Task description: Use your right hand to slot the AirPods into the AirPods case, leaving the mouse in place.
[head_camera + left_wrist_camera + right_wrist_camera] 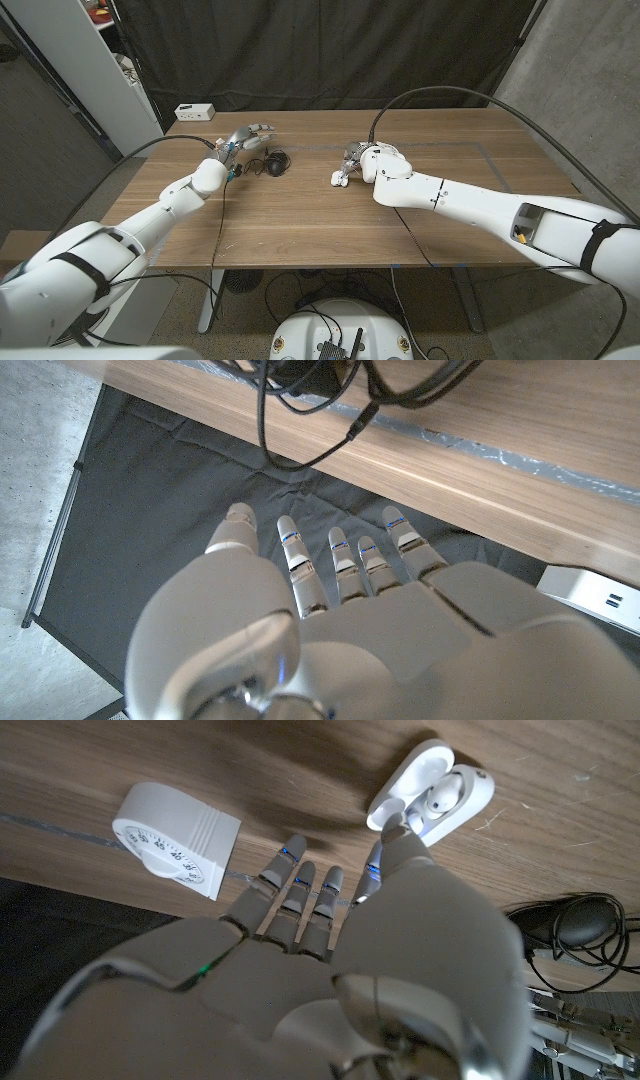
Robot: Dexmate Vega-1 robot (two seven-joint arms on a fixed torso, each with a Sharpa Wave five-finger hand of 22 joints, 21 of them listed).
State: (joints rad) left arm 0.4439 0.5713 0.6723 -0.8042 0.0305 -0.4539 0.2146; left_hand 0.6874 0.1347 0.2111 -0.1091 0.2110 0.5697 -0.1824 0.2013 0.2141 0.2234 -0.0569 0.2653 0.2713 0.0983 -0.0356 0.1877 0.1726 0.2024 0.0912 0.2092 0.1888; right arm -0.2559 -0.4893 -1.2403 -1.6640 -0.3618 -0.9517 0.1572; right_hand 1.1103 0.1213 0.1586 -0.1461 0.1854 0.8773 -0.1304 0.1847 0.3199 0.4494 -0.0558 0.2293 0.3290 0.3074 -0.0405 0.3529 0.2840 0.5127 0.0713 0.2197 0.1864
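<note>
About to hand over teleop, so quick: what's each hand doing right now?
Left hand: open, fingers spread, holding nothing.
Right hand: open, holding nothing; one fingertip is at the open AirPods case, which has an earbud seated in it.

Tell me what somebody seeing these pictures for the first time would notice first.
Probably the right hand hovering mid-table beside the open white AirPods case, which has an earbud seated inside. Next, the left hand with fingers spread, next to the black mouse and its tangled cable. A white dial timer sits on the table near the right hand.
</note>
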